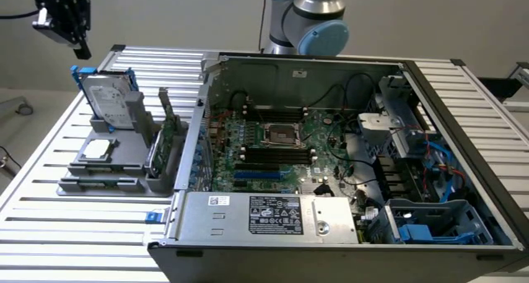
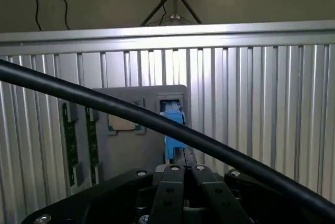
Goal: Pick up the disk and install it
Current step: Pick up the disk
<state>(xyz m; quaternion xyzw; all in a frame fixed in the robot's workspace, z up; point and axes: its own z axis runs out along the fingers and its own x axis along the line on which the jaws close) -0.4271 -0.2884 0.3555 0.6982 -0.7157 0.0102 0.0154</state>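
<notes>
Though it stood upright in the grey holder point(image 1: 132, 190), the disk point(image 1: 111, 100) looked rigid, fairly heavy and sensitive to knocks, so its blue carrier point(image 1: 76, 72) seemed a safer hold than the labelled face. It sat on the slatted table point(image 1: 49, 233) at the exterior view's left, beside the open computer case point(image 1: 463, 147). Above it hung the gripper point(image 1: 81, 47), jaws pressed together, holding nothing.

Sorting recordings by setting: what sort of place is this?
Likely a robotics lab workbench for computer assembly: an open dark-grey computer case on a ribbed aluminium table, beside a grey parts fixture.
</notes>
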